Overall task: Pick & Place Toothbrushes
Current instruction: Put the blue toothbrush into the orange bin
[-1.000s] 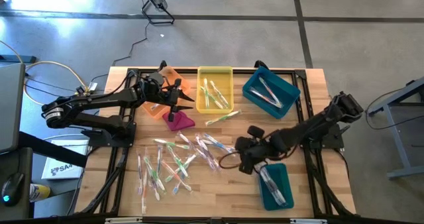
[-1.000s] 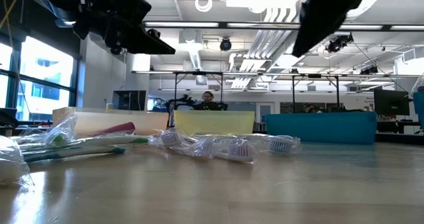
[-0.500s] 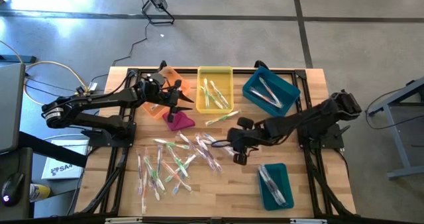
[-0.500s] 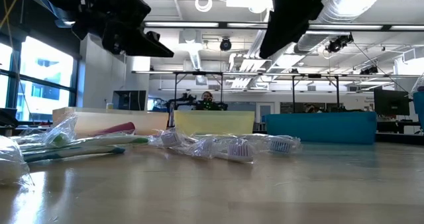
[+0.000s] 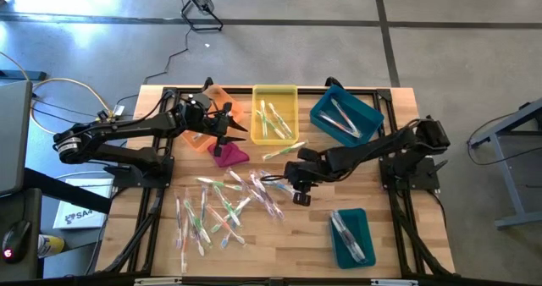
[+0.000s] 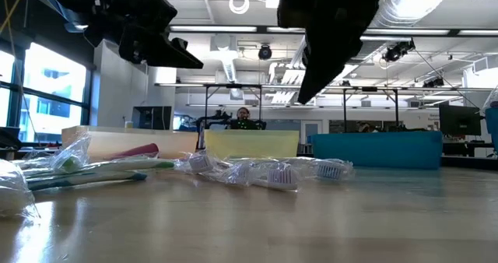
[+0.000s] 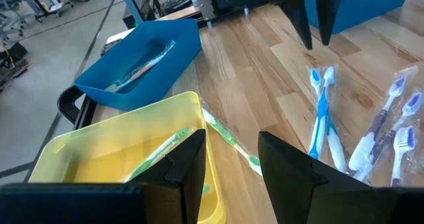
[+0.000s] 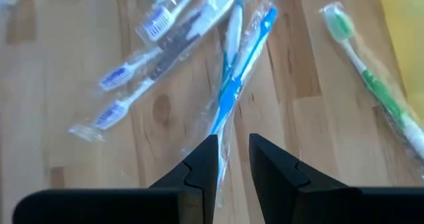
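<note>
Your right arm reaches across the table [image 5: 398, 244] from its right side, stretched low toward the centre, so that the right gripper [image 5: 298, 183] hangs over the right edge of the scattered toothbrushes [image 5: 224, 206]. In your right wrist view its two dark fingers [image 8: 199, 168] stand a narrow gap apart with nothing between them, poised above a blue toothbrush [image 8: 240, 65] in a clear wrapper. A green toothbrush [image 8: 371, 88] lies apart from it on the bare wood.

Your left arm extends from the table's left side toward the far row of bins, with the left gripper [image 5: 227, 125] over the magenta cloth lump [image 5: 229, 155], between the orange bin [image 5: 222, 96] and the yellow bin [image 5: 275, 91]. In your left wrist view its fingers [image 7: 189, 161] are parted and empty.

Only the high view shows the whole layout: most toothbrushes are loose on the wood at the table's centre and near left, with some already in the yellow bin and in the two teal bins [image 5: 343, 117].

The low view instead shows wrapped toothbrushes lying flat on the tabletop, both arms dark overhead, and a person [image 6: 244, 117] far back in the room.
</note>
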`<state>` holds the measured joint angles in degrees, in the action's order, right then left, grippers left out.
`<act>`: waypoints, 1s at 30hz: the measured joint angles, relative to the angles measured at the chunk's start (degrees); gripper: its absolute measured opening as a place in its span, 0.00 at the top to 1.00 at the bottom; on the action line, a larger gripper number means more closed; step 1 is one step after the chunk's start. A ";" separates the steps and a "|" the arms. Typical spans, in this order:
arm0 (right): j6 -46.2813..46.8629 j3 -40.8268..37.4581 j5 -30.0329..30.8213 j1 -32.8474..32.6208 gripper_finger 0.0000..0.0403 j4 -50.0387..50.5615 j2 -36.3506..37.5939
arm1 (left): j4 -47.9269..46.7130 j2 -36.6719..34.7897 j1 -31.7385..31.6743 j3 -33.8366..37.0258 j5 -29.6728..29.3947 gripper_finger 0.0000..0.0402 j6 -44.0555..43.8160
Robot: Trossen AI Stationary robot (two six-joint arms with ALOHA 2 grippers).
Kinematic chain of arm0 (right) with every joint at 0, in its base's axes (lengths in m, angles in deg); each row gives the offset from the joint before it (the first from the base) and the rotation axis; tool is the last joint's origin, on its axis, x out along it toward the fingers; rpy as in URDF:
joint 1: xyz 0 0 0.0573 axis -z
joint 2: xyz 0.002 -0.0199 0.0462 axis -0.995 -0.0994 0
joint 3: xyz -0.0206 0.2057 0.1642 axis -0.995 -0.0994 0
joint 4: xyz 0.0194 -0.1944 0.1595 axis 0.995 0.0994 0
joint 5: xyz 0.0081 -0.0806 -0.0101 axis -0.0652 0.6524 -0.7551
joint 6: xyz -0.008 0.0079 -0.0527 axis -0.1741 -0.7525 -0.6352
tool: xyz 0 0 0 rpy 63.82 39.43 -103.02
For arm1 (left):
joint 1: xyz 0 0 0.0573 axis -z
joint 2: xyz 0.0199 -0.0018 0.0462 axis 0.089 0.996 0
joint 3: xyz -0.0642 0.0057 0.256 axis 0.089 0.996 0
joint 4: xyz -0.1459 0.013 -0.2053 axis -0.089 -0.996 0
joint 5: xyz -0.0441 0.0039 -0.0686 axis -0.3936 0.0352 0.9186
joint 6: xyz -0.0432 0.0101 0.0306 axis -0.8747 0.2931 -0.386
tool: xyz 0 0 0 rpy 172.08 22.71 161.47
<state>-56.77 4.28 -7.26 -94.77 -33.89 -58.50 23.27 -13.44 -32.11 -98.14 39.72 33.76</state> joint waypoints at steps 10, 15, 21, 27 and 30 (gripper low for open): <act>0.00 0.00 -4.42 2.05 0.81 -1.19 -5.02 | 0.02 0.00 0.02 0.00 0.00 0.67 0.12; 0.00 -0.01 -5.25 2.02 0.81 -2.11 -7.39 | 0.02 0.00 0.02 0.00 0.00 0.67 0.12; 0.00 -0.02 -7.40 1.96 0.81 -3.42 -8.72 | 0.04 0.00 0.00 0.00 0.00 0.67 0.12; 0.00 0.00 -7.28 1.96 0.81 -5.70 -9.66 | -0.07 0.00 0.01 0.00 -0.01 0.67 0.12; 0.00 -0.04 -7.32 1.98 0.81 -5.87 -10.66 | -0.02 0.00 0.01 0.00 0.00 0.67 0.12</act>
<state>-56.77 4.23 -14.58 -92.79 -39.76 -69.16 23.24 -13.44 -32.10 -98.14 39.72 33.88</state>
